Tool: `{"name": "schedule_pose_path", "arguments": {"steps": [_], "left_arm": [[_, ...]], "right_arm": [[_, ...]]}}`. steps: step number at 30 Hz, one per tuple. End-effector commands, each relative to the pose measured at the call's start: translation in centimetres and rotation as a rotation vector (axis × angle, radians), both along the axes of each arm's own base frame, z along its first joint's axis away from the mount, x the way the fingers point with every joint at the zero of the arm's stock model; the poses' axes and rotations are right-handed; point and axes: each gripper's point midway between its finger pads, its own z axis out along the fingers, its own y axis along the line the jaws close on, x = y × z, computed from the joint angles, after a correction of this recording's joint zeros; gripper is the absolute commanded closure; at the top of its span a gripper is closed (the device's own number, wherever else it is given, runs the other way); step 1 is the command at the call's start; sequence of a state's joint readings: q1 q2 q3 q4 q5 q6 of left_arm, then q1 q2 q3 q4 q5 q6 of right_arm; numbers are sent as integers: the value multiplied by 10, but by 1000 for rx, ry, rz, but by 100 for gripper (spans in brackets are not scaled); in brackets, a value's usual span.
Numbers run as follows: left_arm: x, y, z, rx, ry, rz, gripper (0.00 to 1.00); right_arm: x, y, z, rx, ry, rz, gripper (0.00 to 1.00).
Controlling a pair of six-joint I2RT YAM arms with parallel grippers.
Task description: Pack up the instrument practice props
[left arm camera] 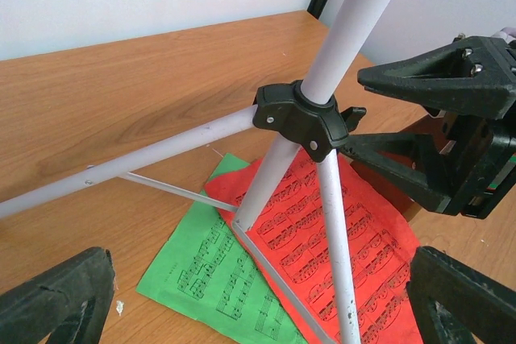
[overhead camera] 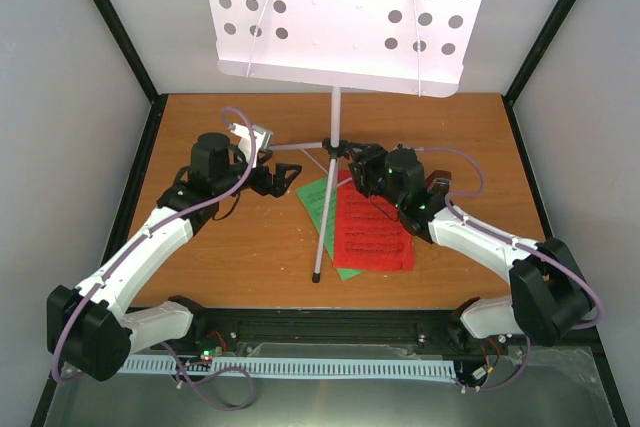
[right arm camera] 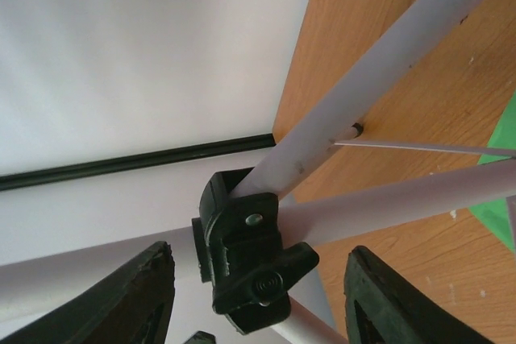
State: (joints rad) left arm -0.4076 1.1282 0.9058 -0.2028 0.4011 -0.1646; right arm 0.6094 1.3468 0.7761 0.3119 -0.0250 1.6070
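At mid-table you have the silver tripod stand point(overhead camera: 335, 117) upright, perforated tray point(overhead camera: 340, 17) on top, legs over the red sheet point(overhead camera: 375, 235) and green sheet point(overhead camera: 316, 202). Left gripper point(overhead camera: 285, 179): jaws wide, empty, near the hub point(left arm camera: 305, 114). Right gripper point(right arm camera: 260, 255): jaws apart, straddling it.

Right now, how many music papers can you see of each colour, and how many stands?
red music sheet: 1
green music sheet: 1
silver stand: 1
Total: 3
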Motion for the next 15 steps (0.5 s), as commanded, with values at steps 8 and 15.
{"name": "schedule_pose_path", "arguments": {"steps": [8,15], "left_arm": [[0,-2,6,0,-29,-18,1],[0,-2,6,3,-30,-16,0]], "right_arm": [[7,8,15,67,-14,3,66],[5,8,7,72,4,6,83]]}}
